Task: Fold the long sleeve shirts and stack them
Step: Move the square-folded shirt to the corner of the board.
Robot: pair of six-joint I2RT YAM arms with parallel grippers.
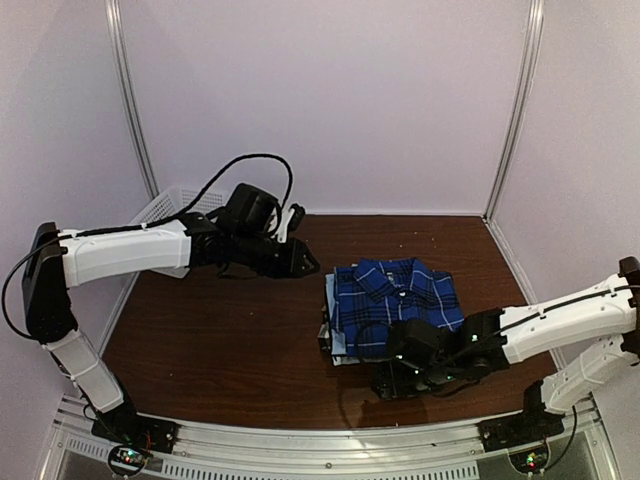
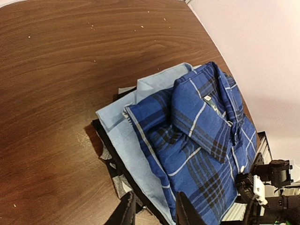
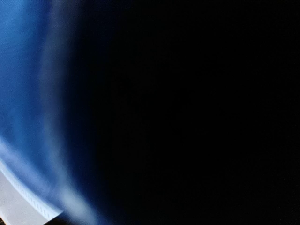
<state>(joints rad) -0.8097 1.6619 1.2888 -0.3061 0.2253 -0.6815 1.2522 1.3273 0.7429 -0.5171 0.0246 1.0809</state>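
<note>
Right claw [image 1: 392,365] crowds plaid shirt [image 1: 390,295]; basket [image 1: 160,208] sits far-left.

Top view: I look down from high at the near edge, seeing the whole table [image 1: 220,340].
Left wrist: I face down and across at the plaid shirt [image 2: 197,140], moderately close.
Right wrist: I sit so close against blue cloth [image 3: 23,93] that everything blurs.
Shared: top and left wrist both show that shirt.
</note>
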